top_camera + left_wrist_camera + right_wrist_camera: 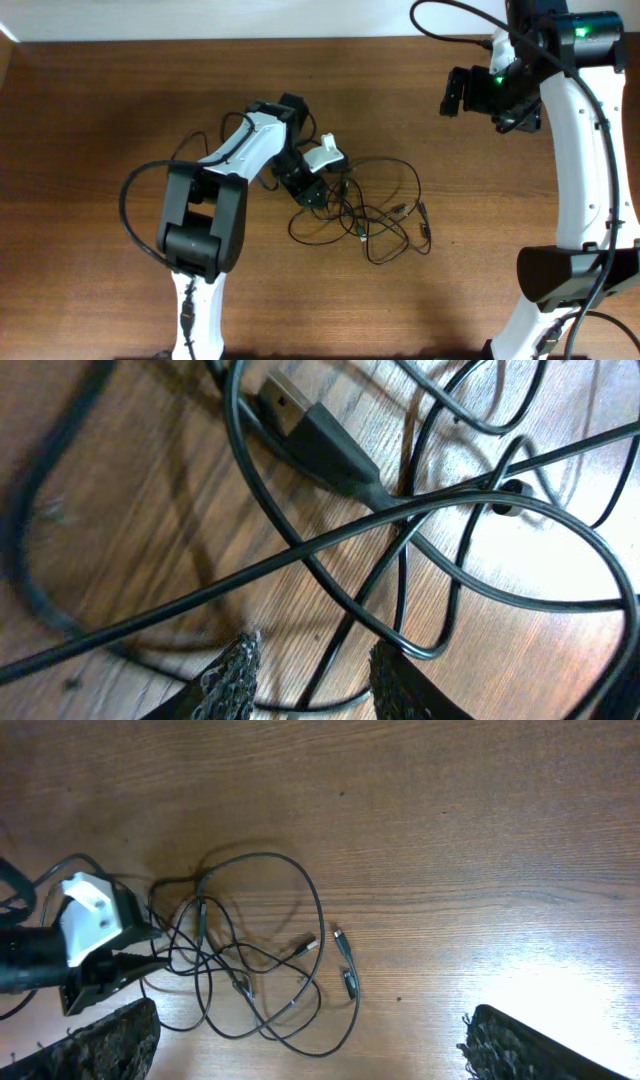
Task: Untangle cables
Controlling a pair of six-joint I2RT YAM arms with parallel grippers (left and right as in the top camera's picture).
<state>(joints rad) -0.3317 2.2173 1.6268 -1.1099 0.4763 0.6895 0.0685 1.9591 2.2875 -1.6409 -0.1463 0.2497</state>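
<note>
The tangled cables (355,212) lie mid-frame on the table (100,100), the left gripper (315,655) low over them, jaws part-open astride one strand, likely to pinch it, while the right gripper (465,92), wide open and empty, hangs clear at upper right.

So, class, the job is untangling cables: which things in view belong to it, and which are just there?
Part of the job:
- cables, looped together in one tangle
- left gripper, down at the tangle
- right gripper, open, away from the tangle

Just there:
- table, bearing the tangle
- thick black cords fixed to the arms
</note>
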